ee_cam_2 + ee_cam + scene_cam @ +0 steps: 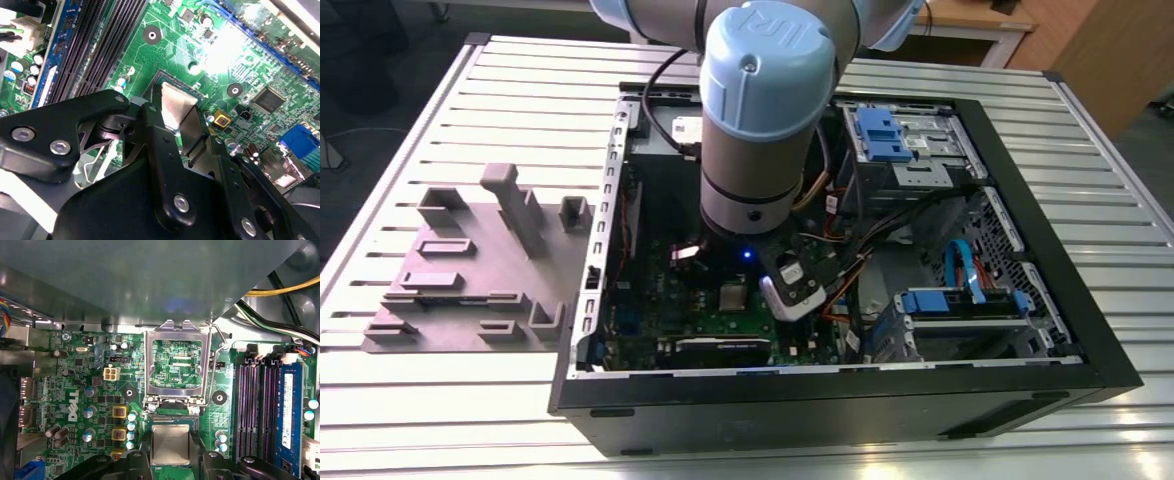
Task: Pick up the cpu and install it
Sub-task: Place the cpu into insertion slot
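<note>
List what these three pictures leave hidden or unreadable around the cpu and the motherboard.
- Second wrist view: the claw covers the sides of the cpu, so whether it is seated cannot be told.
- Exterior view: the arm hides part of the motherboard.
- Second wrist view: glare whites out a motherboard patch.
- First wrist view: a blurred grey panel hides whatever lies beyond the socket frame.
</note>
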You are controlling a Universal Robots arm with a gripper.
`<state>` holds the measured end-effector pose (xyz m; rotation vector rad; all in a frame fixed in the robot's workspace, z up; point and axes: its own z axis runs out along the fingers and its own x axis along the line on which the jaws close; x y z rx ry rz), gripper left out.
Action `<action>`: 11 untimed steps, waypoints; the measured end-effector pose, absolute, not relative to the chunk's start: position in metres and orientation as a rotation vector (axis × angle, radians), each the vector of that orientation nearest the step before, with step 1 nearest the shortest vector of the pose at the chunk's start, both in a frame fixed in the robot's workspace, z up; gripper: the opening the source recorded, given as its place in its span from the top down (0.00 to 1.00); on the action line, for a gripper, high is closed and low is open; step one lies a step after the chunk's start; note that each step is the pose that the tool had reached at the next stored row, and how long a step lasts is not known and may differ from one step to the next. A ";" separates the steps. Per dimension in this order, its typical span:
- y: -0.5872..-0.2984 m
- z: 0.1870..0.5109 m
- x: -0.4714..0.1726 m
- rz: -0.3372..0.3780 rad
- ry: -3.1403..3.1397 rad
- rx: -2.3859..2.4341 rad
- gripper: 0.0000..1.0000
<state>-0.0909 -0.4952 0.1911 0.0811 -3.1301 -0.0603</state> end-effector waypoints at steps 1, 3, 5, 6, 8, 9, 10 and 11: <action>-0.495 0.191 -0.091 -0.060 -3.130 0.081 0.59; -0.495 0.191 -0.091 -0.060 -3.130 0.081 0.61; -0.495 0.191 -0.091 -0.060 -3.130 0.081 0.61; -0.495 0.191 -0.091 -0.060 -3.130 0.081 0.62; -0.495 0.191 -0.091 -0.060 -3.130 0.081 0.62; -0.495 0.191 -0.091 -0.060 -3.130 0.081 0.62; -0.495 0.191 -0.091 -0.060 -3.130 0.081 0.62; -0.495 0.191 -0.091 -0.060 -3.130 0.081 0.62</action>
